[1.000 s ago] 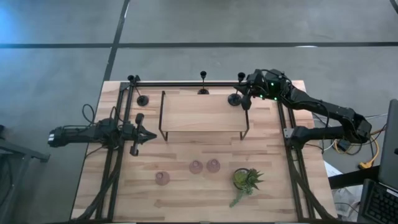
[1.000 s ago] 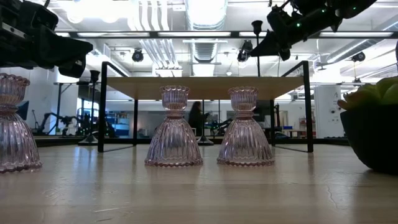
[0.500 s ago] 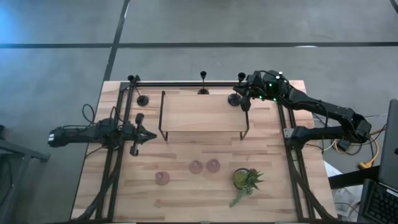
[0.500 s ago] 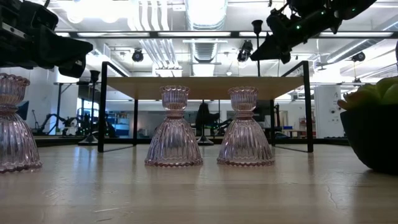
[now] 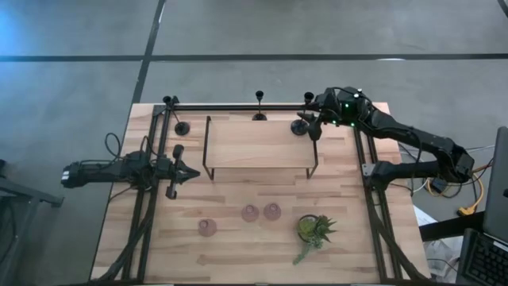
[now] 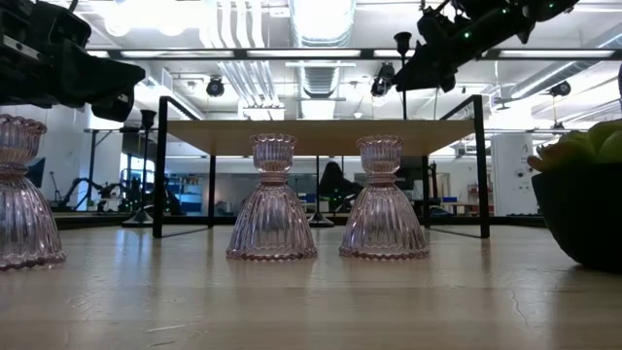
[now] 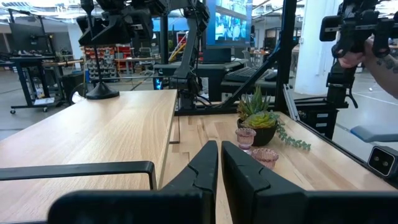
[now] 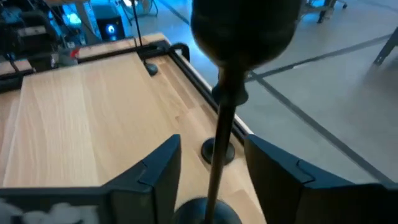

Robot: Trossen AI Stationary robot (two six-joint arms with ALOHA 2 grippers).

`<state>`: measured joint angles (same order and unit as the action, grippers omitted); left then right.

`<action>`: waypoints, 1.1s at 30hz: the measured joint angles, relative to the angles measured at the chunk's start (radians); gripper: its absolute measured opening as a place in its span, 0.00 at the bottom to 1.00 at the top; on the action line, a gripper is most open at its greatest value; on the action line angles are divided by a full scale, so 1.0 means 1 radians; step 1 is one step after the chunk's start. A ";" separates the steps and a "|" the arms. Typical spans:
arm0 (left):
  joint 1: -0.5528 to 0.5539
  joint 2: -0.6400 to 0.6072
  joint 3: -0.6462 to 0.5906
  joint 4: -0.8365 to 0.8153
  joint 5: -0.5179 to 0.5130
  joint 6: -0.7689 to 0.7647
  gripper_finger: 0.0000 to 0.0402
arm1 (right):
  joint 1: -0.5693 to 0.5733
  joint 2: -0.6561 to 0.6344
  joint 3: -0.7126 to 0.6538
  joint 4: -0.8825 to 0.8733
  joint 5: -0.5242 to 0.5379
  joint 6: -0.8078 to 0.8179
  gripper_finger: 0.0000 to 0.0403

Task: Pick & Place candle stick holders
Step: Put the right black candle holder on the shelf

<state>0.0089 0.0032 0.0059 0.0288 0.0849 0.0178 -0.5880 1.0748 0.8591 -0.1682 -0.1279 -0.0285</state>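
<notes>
A black candle stick holder (image 8: 219, 134) stands upright on its disc base (image 5: 299, 125) on the far right corner of the wooden shelf (image 5: 258, 143). My right gripper (image 8: 214, 165) is open. One finger is on either side of the stem, and neither touches it. A second black holder (image 5: 259, 106) stands on the table behind the shelf, and a third (image 5: 178, 115) stands at the far left. Three pink glass holders (image 5: 207, 228) (image 5: 250, 213) (image 5: 272, 211) rest on their wide bases near the front. My left gripper (image 5: 193, 172) is shut and level, left of the shelf.
A green spiky potted plant (image 5: 313, 229) stands at the front right, beside the pink holders. Black frame rails (image 5: 238, 106) run along the table's far edge and down both sides. Bare wood lies between the shelf and the pink holders. A person's hand (image 7: 382, 59) shows beyond the table.
My right gripper has opened and let go of the black holder's stem, staying almost in place at the shelf's far right corner. The holder stays upright on the shelf.
</notes>
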 joint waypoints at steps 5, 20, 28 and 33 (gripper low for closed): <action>0.000 0.000 0.000 0.000 0.000 0.000 0.06 | -0.007 0.000 0.052 -0.141 0.038 -0.020 0.51; 0.000 0.000 0.000 -0.002 0.000 0.000 0.06 | -0.028 -0.167 0.118 -0.445 0.083 -0.029 0.49; 0.000 0.012 0.000 -0.002 -0.002 -0.028 0.06 | -0.027 -0.312 0.098 -0.589 0.085 0.078 0.46; 0.000 0.012 0.000 -0.002 -0.001 -0.019 0.06 | -0.026 -0.380 0.043 -0.608 0.085 0.089 0.45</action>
<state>0.0086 0.0154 0.0059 0.0273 0.0837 -0.0007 -0.6136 0.6946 0.9019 -0.7757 -0.0429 0.0609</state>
